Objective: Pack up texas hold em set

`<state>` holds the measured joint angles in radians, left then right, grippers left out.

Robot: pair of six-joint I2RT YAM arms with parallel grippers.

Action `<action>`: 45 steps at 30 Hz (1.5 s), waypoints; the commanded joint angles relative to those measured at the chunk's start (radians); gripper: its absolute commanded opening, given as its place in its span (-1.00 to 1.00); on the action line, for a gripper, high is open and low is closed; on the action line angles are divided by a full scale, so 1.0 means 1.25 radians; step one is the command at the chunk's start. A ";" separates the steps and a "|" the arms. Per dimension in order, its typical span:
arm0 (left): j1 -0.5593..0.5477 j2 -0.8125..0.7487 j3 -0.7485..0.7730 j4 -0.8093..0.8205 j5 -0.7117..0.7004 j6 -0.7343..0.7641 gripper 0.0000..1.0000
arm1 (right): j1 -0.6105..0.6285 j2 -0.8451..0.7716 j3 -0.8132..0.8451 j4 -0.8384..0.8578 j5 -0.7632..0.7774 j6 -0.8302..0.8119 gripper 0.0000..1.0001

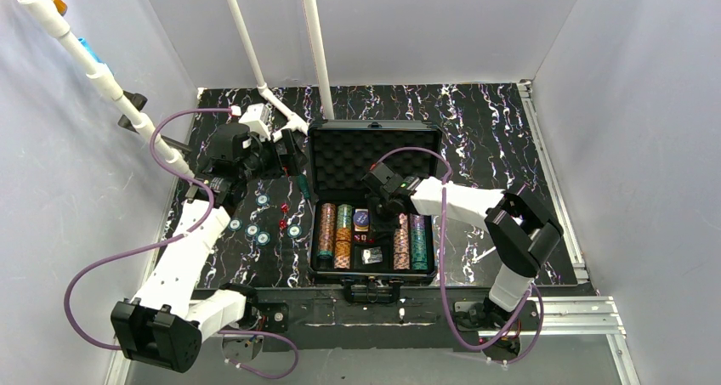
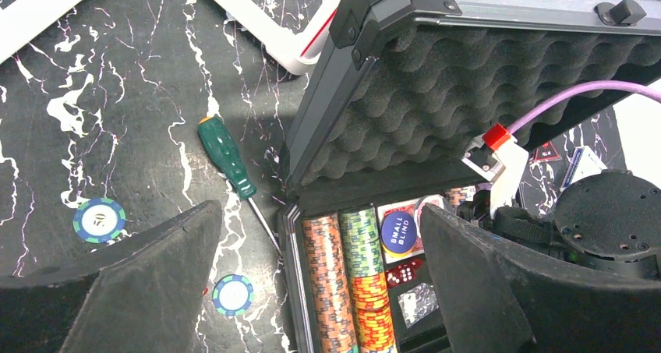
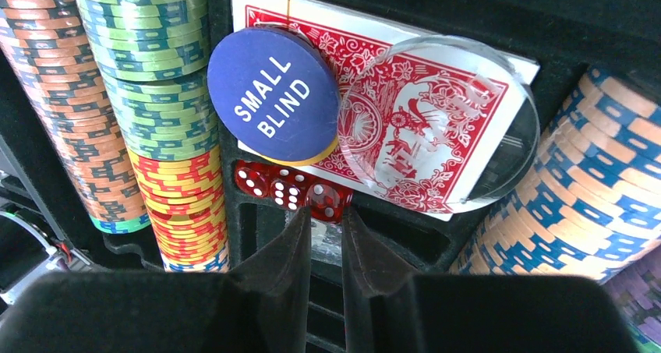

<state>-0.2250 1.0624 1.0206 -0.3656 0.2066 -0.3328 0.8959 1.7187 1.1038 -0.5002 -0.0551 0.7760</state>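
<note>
Black hard case point(image 1: 357, 160) sits mid-desk point(image 1: 493, 130), lid up at its far side showing egg-crate foam, handle toward the arm bases. Inside, ribbed striped chips point(image 3: 167, 96) lie in rows running front to back. Right pincer point(image 3: 326, 220) hangs over the case's middle slot, fingers drawn narrow right at the glossy red dice point(image 3: 288, 188). Pinching one? Can't tell. A round blue button point(image 3: 273, 96) lies on the red-backed deck point(image 3: 405, 127). Left pincer point(image 2: 318, 213) is spread wide by the case's left edge, with flat loose chips point(image 1: 252, 229) further left.
</note>
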 commanded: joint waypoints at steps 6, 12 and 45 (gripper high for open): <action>-0.005 0.005 0.000 0.000 0.000 0.008 0.99 | -0.006 0.025 0.020 0.012 0.109 -0.044 -0.96; -0.007 0.011 0.000 0.000 0.000 0.008 0.99 | -0.006 0.016 0.019 0.027 0.140 -0.060 -0.97; -0.011 0.010 -0.001 -0.001 -0.003 0.010 0.99 | -0.012 -0.053 -0.193 0.297 0.068 -0.094 -0.35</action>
<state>-0.2333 1.0779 1.0206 -0.3657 0.2058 -0.3325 0.8917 1.6209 0.9226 -0.2504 -0.0559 0.6796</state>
